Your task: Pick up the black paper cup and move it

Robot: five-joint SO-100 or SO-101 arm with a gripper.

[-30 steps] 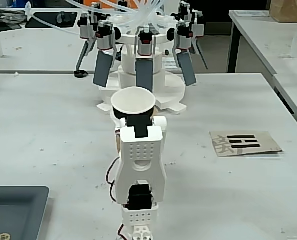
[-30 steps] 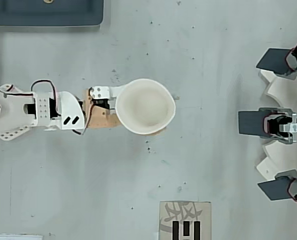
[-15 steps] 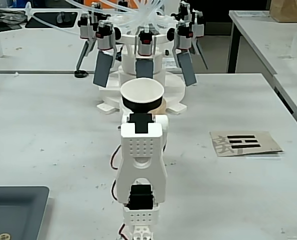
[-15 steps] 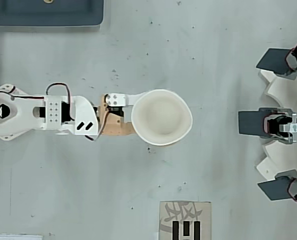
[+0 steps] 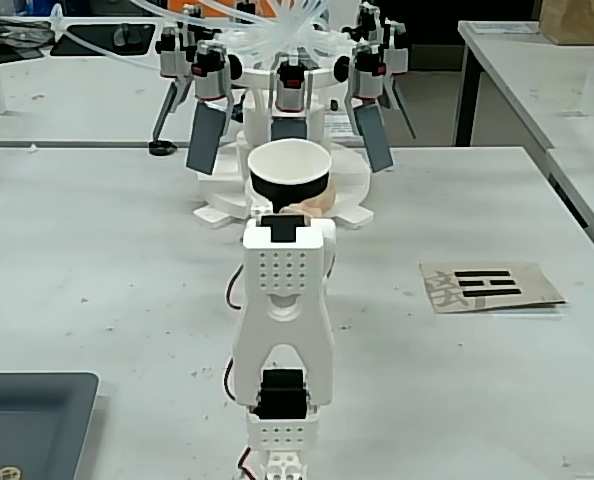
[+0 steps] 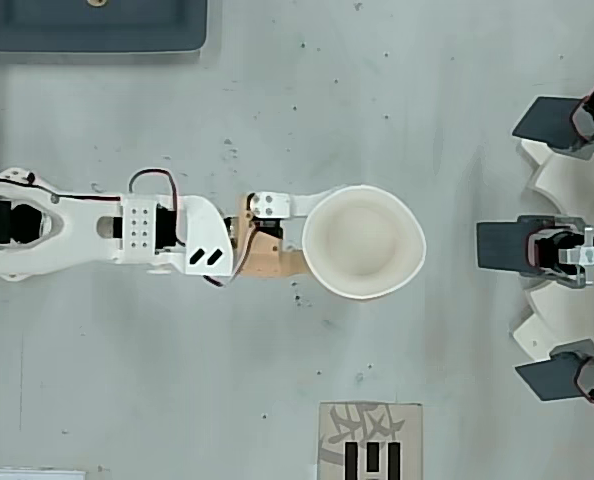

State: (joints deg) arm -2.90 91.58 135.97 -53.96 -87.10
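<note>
The black paper cup [image 5: 289,187] stands upright with its white inside facing up, just ahead of the arm's wrist and in front of the paddled machine. In the overhead view the black paper cup [image 6: 364,242] shows only as a white, slightly squashed ring. My gripper [image 6: 317,236] is shut on its near side, a white finger [image 6: 282,204] on one flank and a tan finger [image 6: 272,264] on the other; the fingertips are hidden under the rim. In the fixed view the gripper [image 5: 295,208] sits right below the cup. Whether the cup's base touches the table is hidden.
A white machine with grey paddles [image 5: 209,135] stands just beyond the cup, and its paddles [image 6: 504,246] point at the cup. A dark grey tray [image 5: 27,415] lies at the near left. A cardboard card with black bars [image 5: 489,285] lies to the right.
</note>
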